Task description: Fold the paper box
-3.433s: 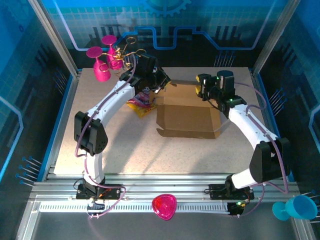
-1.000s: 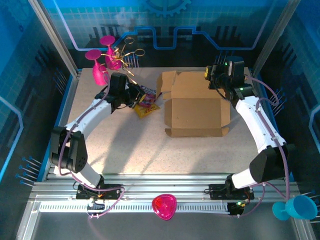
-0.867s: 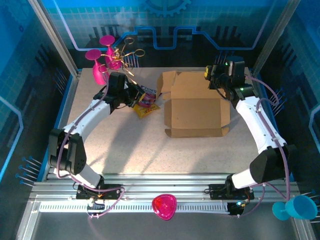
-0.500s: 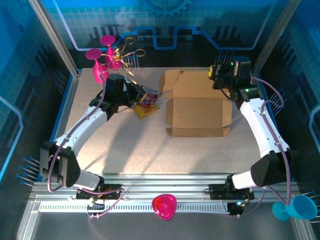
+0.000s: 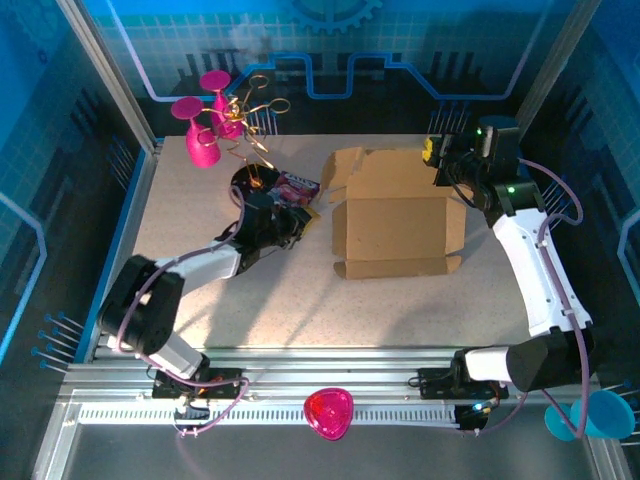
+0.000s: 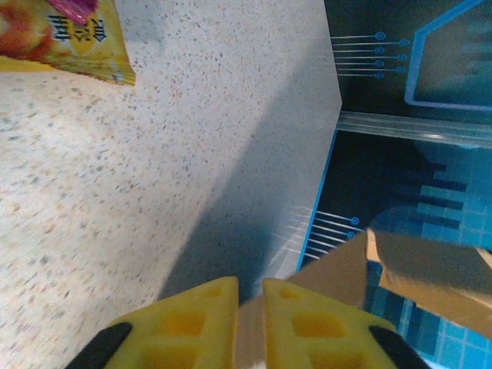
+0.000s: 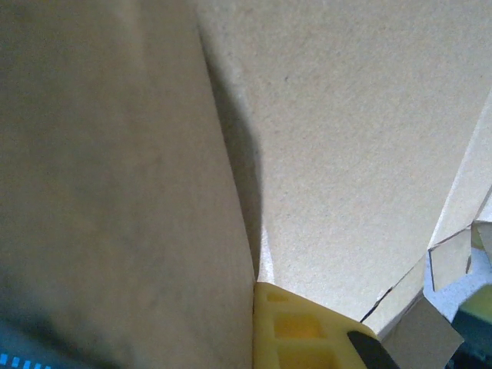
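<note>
box [image 5: 395, 222] plain brown cardboard, no print. surface [image 5: 250, 300] beige, fine dark speckle. packet [image 5: 296, 190] purple and yellow, reddish print on yellow part. left claw [image 6: 247, 307] yellow, black edges; right claw [image 5: 437, 160] yellow too. arms [image 5: 535, 265] white, black joints. goblets [image 5: 200, 135] magenta. goblet rack gold. dish [image 5: 329, 412] pink-red. cup [image 5: 592, 415] light blue. back wall [image 5: 200, 40] blue, pale grid.

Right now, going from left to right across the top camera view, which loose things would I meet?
pink goblets → snack packet → box → blue cup
</note>
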